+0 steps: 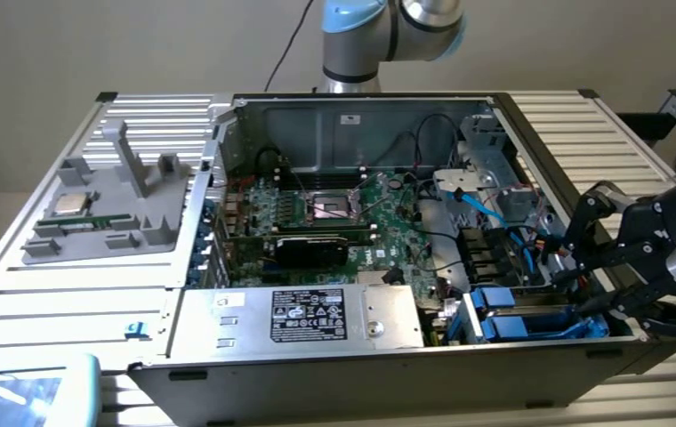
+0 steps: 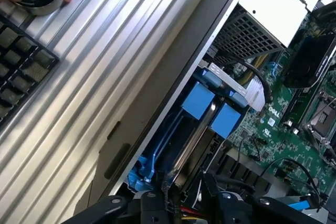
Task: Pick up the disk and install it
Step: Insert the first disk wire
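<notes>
Black fingers [image 2: 210,190] pinch the end of the disk [image 2: 197,135], which sits in its blue carrier inside the drive bay at the near corner of the open computer case [image 1: 350,378] on the desk [image 1: 29,294], toward the exterior view's right.

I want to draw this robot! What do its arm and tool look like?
The arm is made of shiny silver tubes with light blue caps at the joint. The tool is black jointed bars on a grey body.
</notes>
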You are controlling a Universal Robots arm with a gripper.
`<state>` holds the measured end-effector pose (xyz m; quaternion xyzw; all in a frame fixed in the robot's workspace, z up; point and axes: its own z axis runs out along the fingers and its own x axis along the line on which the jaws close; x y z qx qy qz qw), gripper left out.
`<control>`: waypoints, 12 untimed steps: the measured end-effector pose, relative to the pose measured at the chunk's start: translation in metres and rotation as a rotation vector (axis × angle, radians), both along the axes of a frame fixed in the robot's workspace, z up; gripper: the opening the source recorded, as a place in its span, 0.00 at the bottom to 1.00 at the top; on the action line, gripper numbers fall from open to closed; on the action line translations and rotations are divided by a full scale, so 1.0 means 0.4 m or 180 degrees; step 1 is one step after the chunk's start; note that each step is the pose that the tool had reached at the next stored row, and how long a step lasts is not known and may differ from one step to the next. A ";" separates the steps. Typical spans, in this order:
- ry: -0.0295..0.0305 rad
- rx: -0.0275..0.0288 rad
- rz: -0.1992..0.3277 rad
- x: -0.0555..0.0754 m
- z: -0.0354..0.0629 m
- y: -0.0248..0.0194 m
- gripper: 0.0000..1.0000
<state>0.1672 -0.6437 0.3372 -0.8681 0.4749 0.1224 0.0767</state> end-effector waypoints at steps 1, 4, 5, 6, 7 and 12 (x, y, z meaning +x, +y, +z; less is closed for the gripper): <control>-0.0002 0.0012 0.0000 0.000 -0.001 -0.001 0.39; -0.0024 0.0027 0.0000 0.000 -0.003 -0.005 0.39; -0.0032 0.0035 0.0000 0.000 -0.003 -0.006 0.39; -0.0037 0.0042 0.0000 -0.001 -0.004 -0.007 0.39; -0.0037 0.0043 0.0000 -0.001 -0.004 -0.008 0.39; -0.0055 0.0082 0.0000 -0.003 -0.008 -0.010 0.39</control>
